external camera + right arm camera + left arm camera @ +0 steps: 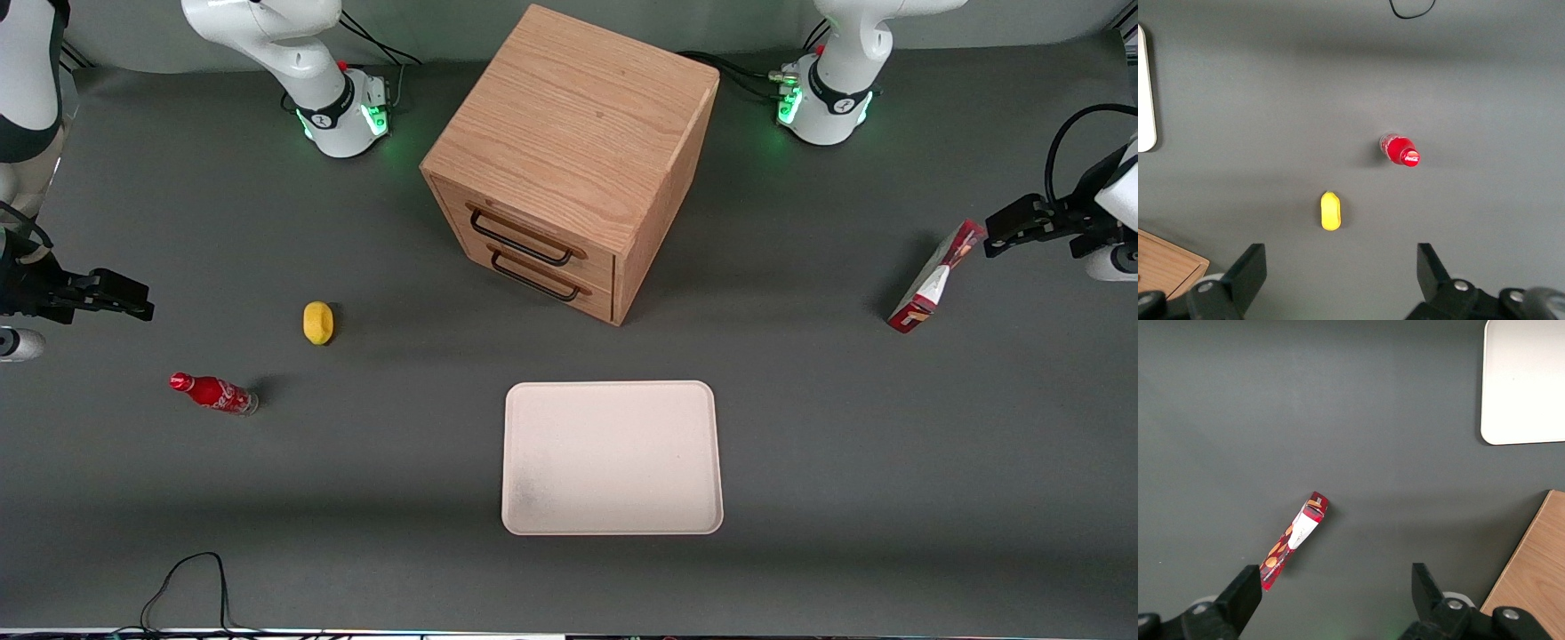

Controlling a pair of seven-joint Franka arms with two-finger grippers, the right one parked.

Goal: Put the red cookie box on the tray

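Toward the working arm's end of the table, as the front camera shows it, the red cookie box stands on a narrow edge on the grey table, and my gripper hangs just beside its upper end, holding nothing. From this view I cannot tell whether I touch the carton. One tray lies bare, nearer the camera than the one wooden drawer cabinet, which shows two handles; the box is well apart from the tray. One yellow sponge-like lump and one small red cola bottle sit toward the parked arm's end. From my wrist camera, my fingers are spread wide, and the single box lies between them but closer to one finger, its length slanted across my jaw line, not square to it. A corner of the tray and an edge of the cabinet also show. I judge the risk to be this: a thin carton balanced on edge could topple if one finger nudges it first as I descend off-centre, and closing across the slant might twist it or pinch only a corner, so it slips on the carry. The parked arm's wrist camera shows the bottle, the yellow lump and a sliver of tray rim.
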